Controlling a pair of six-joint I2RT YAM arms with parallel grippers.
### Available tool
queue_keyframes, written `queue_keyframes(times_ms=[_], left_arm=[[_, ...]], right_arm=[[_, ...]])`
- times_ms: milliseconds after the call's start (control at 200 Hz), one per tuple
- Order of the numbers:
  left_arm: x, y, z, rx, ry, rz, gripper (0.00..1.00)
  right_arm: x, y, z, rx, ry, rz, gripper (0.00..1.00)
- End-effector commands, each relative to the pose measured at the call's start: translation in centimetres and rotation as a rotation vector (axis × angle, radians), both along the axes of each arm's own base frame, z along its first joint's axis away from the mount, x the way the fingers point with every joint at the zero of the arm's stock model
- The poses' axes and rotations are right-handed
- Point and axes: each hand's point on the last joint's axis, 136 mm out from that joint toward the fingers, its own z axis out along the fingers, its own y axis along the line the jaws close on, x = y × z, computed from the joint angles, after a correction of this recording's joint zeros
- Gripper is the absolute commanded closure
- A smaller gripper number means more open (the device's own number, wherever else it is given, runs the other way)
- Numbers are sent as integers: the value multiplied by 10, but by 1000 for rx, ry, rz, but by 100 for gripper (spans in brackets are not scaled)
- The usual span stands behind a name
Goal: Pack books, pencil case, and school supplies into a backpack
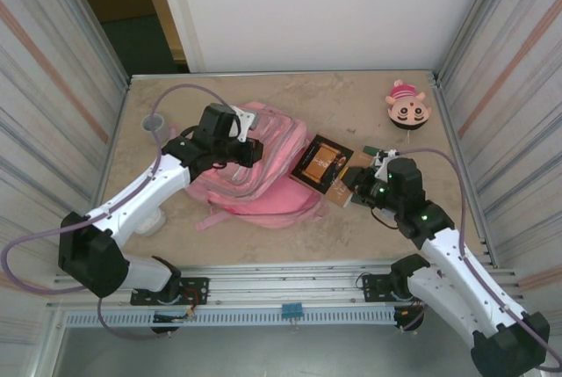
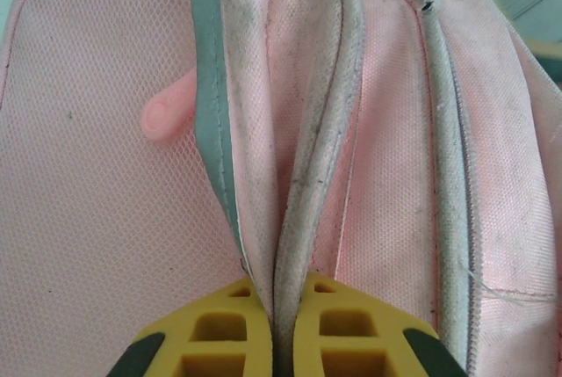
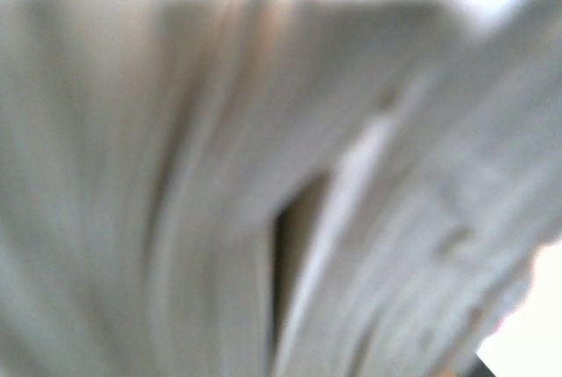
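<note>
The pink backpack (image 1: 263, 185) lies flat left of the table's middle. My left gripper (image 1: 254, 150) rests on its top, and in the left wrist view that gripper (image 2: 279, 296) is shut on a grey piped seam (image 2: 307, 192) of the backpack (image 2: 88, 219). The orange-brown book (image 1: 321, 160) lies tilted against the backpack's right side. My right gripper (image 1: 353, 184) is shut on the book's right edge. Blurred page edges of the book (image 3: 219, 175) sit close to the right wrist camera. A dark green bit, maybe the pencil case (image 1: 371, 149), peeks out behind the right gripper. The school supplies are hidden.
A small grey cup (image 1: 156, 122) stands at the back left. A round cartoon-face toy (image 1: 407, 106) with a pink cap sits at the back right. Corrugated walls close in both sides. A pink zip pull (image 2: 167, 115) lies on the backpack's mesh.
</note>
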Motion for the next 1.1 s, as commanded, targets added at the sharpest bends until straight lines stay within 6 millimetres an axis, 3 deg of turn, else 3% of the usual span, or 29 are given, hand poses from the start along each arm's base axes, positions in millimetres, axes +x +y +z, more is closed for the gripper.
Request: queue_keyframes(times_ms=[0, 486, 722, 1092], left_arm=[[2, -13, 56, -164, -71, -59, 100], [13, -5, 79, -307, -17, -64, 100], [13, -5, 82, -323, -8, -60, 100], [13, -5, 90, -337, -14, -65, 100]], right_arm=[[12, 15, 30, 175, -66, -53, 100], [28, 75, 37, 396, -125, -136, 100], [47, 101, 23, 381, -87, -154, 100], [78, 156, 17, 383, -87, -127, 100]])
